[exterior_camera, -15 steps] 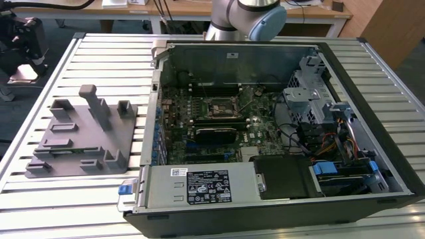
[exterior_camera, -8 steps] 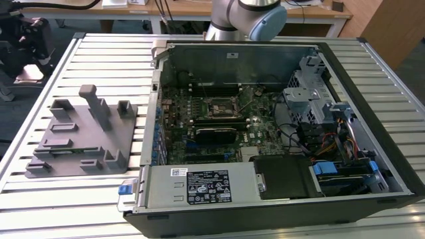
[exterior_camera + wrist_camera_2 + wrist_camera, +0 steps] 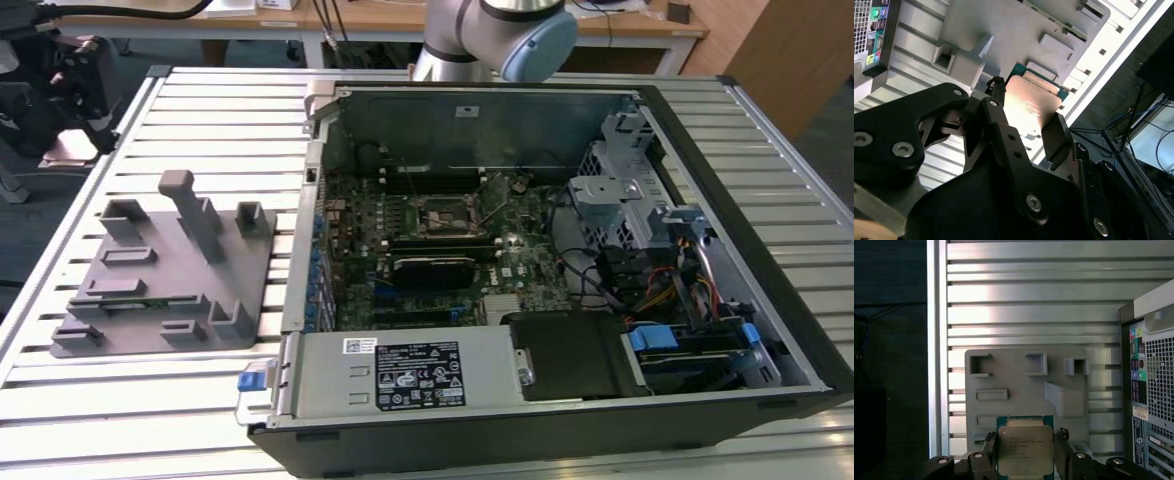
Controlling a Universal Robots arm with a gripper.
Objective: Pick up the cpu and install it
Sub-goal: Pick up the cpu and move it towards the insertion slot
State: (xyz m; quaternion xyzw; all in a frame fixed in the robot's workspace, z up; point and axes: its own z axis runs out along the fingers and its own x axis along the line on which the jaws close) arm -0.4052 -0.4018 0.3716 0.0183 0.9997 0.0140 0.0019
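First wrist view: end effector (image 3: 1026,440) pinches the cpu (image 3: 1025,452) over the grey tray (image 3: 1019,390), pick-up step; seating likely needs square alignment with the socket (image 3: 441,213).

Exterior view: bright, even room light from overhead. The slats of the surface (image 3: 200,100) carry a pale sheen. The computer case (image 3: 467,118) is dimmer inside, with its drive bays still clearly visible. The grey tray (image 3: 147,285) has soft, short shadows at its posts.

First wrist view: glare washes several slats almost white, and the area beyond the surface's edge is nearly black.

Second wrist view: the cpu (image 3: 1029,107) flares a warm pink-white on its metal top. The end effector (image 3: 1029,120) is dark against it, with little tone on its links. The background has blown-out bright patches.
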